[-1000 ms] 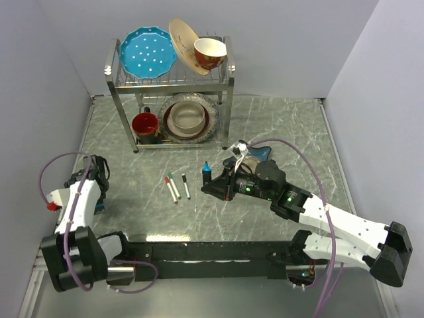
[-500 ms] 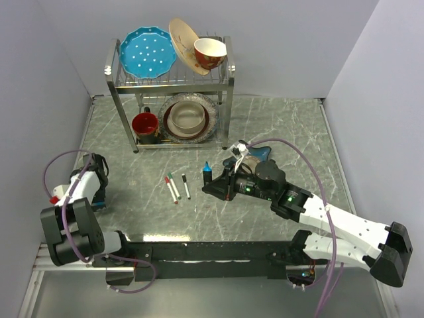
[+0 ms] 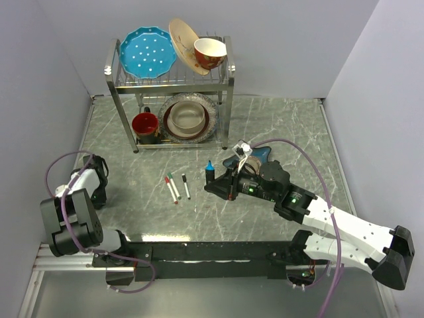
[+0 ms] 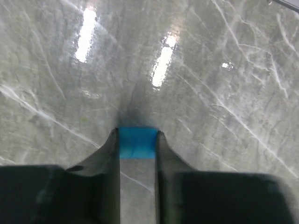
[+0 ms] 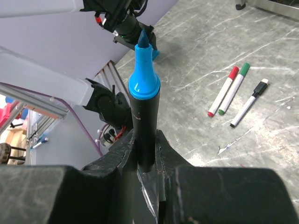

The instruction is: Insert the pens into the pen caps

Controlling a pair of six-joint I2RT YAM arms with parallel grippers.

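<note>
**Blue cap pinched, marker waiting**

The left pincer [image 4: 137,134] is pressed onto the blue cap [image 4: 137,144], down at the surface [image 4: 219,74] on the far left. The right pincer [image 5: 145,140] pinches the dark marker [image 5: 143,112] with its blue tip up, near three slim pens [image 5: 233,88] lying mid-surface. To mate them well, lift the cap squarely, turn its mouth toward the tip, line up both axes, then push gently.

A grey-green marbled worktop [image 3: 285,126] is enclosed by plain pale lilac walls [image 3: 291,46] at the back and along both sides of the frame. A two-tier metal rack [image 3: 229,109] is set against the back wall, upper centre, and is loaded with plates, bowls and a mug. Bright streaks of light [image 4: 163,58] are reflected on the polished surface.
</note>
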